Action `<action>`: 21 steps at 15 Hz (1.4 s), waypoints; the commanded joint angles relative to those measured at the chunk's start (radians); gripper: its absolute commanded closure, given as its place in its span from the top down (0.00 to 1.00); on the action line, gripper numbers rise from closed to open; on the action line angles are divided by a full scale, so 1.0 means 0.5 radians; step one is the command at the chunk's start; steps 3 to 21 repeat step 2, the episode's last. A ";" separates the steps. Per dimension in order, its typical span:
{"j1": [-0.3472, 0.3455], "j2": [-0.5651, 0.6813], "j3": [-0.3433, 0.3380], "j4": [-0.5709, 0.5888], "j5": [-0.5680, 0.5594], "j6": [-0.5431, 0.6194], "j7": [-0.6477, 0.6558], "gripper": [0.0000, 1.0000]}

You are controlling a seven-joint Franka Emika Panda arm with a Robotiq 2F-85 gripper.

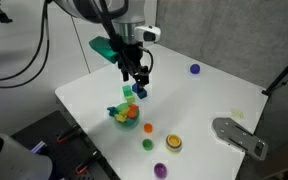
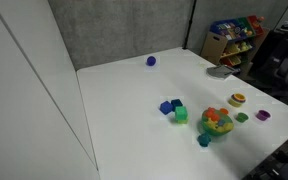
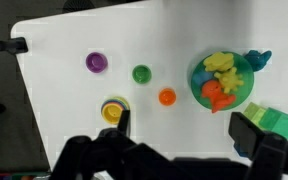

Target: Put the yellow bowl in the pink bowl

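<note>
Fingers (image 3: 248, 133) spread wide, nothing held, hovering over the white surface (image 3: 54, 90) near the toy-filled green dish (image 3: 222, 82). Yellow bowl (image 3: 114, 109) lies left of the orange piece (image 3: 167, 97), seemingly nested in the pink bowl (image 1: 173, 148), whose rim barely shows. Judged light, stiff, slick plastic; pinch across one rim wall

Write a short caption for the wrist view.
Open gripper over the table; yellow bowl appears nested in pink bowl.
</note>
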 commanded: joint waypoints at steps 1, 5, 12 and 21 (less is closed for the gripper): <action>-0.010 0.001 0.009 0.002 0.003 -0.003 -0.003 1.00; -0.010 0.008 0.009 0.001 0.003 -0.003 -0.003 1.00; -0.010 0.008 0.009 0.001 0.003 -0.003 -0.003 1.00; -0.010 0.008 0.009 0.001 0.003 -0.003 -0.003 1.00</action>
